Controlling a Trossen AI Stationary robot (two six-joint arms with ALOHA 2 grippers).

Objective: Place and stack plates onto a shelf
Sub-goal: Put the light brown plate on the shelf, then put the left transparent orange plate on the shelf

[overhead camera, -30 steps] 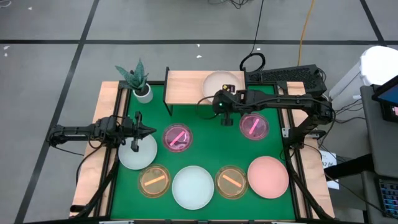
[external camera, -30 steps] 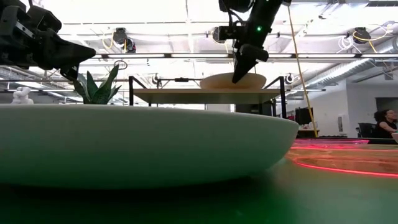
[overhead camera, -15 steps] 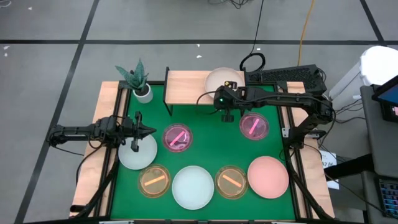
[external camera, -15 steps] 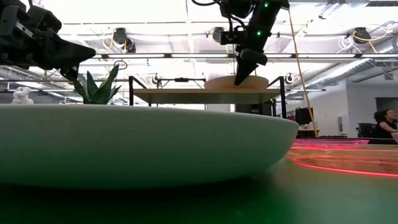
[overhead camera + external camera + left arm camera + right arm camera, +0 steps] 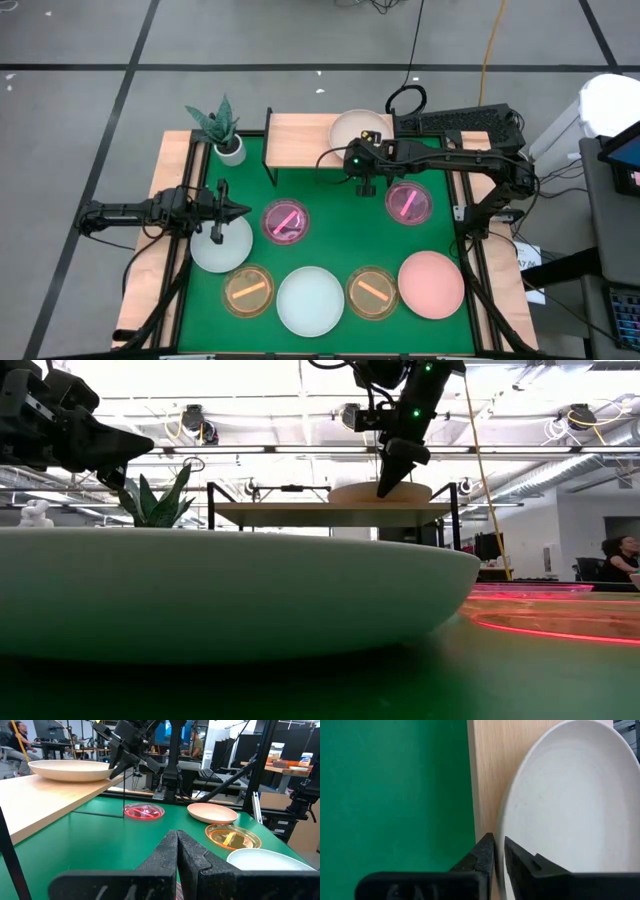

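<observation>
there, cream plate [image 5: 352, 131] on shelf [image 5: 300, 140]

both arms are matte black, chunky jointed segments with black cables running along them, the right arm [image 5: 440, 160] has a little green LED glowing by its wrist, and the fingers [image 5: 192, 862] look like textured wedge-shaped plastic
</observation>
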